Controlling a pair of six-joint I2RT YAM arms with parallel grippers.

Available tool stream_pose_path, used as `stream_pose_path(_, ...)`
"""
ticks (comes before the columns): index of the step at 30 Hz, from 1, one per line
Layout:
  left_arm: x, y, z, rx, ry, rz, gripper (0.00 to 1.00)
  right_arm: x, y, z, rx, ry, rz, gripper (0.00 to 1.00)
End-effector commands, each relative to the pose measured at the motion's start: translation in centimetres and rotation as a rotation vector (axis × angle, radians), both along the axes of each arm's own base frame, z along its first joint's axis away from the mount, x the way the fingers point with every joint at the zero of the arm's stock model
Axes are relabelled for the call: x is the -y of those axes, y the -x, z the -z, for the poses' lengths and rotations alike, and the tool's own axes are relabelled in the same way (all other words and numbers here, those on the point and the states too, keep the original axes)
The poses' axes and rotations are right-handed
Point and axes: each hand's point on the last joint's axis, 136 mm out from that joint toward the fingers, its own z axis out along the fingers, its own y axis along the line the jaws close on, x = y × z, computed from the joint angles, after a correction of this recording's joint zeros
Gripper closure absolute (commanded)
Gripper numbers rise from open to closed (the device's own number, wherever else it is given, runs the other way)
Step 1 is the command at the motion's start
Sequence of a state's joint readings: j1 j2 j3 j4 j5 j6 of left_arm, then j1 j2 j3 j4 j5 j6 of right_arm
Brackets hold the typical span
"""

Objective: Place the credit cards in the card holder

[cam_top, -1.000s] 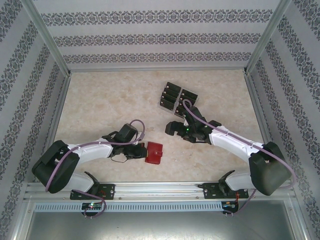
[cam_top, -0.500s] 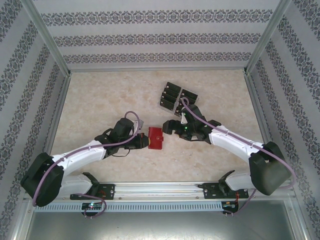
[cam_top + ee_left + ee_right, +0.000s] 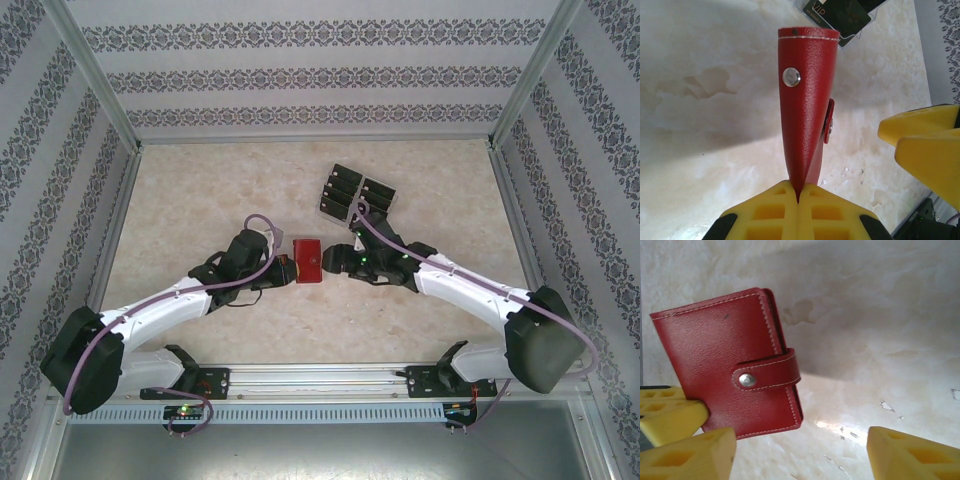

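left tool (image 3: pixel 798 196): clamped on card holder (image 3: pixel 807 95) | credit card (image 3: pixel 837 14): reads "VIP"

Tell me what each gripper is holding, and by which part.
The left gripper is shut on the red card holder, pinching the edge opposite its snap tab. The right gripper is open beside it, holding nothing.

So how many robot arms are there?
2. The left arm reaches from the near left, the left gripper shut on the wallet; the right arm reaches from the near right, the right gripper open beside it.
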State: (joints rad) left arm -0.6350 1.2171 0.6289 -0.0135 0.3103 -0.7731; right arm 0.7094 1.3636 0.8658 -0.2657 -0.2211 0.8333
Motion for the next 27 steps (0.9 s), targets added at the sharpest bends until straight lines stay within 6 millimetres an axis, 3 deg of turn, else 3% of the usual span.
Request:
stream_pose_path(1, 0.8, -0.7, -2.4, 0.052, 0.042, -0.005, 1.0, -1.0, -1.0, -0.6, 0.037, 0.033, -0.003, 0.34)
stream_pose_path(14, 1.1, -0.6, -3.0, 0.055, 0.054, 0.007, 1.0, -3.7, -2.1, 0.6, 0.035, 0.09, -0.07, 0.41)
stream_pose_path(19, 1.1, -0.7, -3.2, 0.059, 0.055, 0.007, 1.0, -3.6, -1.7, 1.4, 0.019, 0.109, -0.081, 0.42)
stream_pose_path(27, 1.3, -0.7, -3.5, 0.061, 0.062, 0.012, 1.0, -2.3, -2.0, 2.4, 0.02, 0.172, -0.04, 0.53)
